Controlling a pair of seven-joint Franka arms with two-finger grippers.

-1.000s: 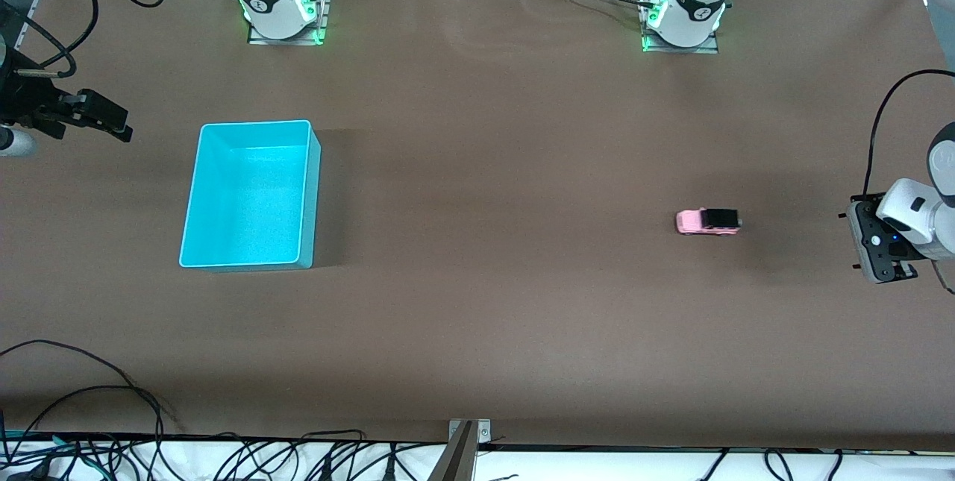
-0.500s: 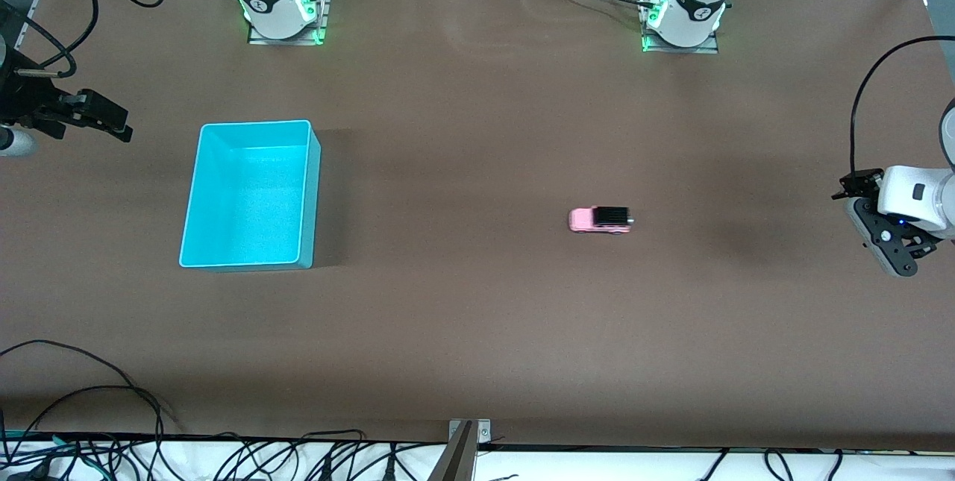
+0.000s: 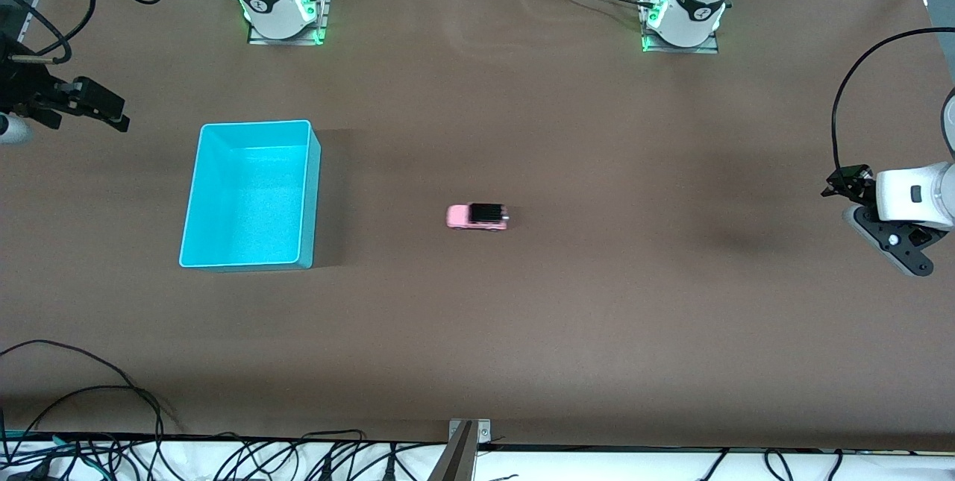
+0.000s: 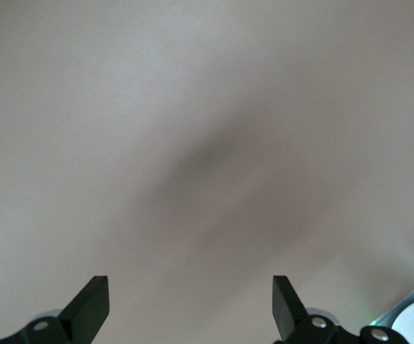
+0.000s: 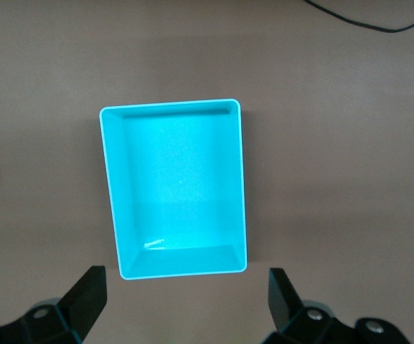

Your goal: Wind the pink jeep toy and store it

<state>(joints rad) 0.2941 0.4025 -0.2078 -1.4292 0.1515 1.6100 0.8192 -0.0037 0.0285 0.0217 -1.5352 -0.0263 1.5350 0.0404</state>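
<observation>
The brown paper-covered worktop (image 3: 477, 332) carries an open rectangular turquoise plastic bin (image 3: 251, 194) toward the right arm's end. At three o'clock from the bin, well apart, the small boxy pink jeep toy (image 3: 477, 216) with a black roof stands on its wheels. The right tool (image 5: 185, 304) hangs over the worktop beside the bin, fingers spread. The left tool (image 4: 191, 308) hangs over bare worktop, fingers apart, gripping nothing.
</observation>
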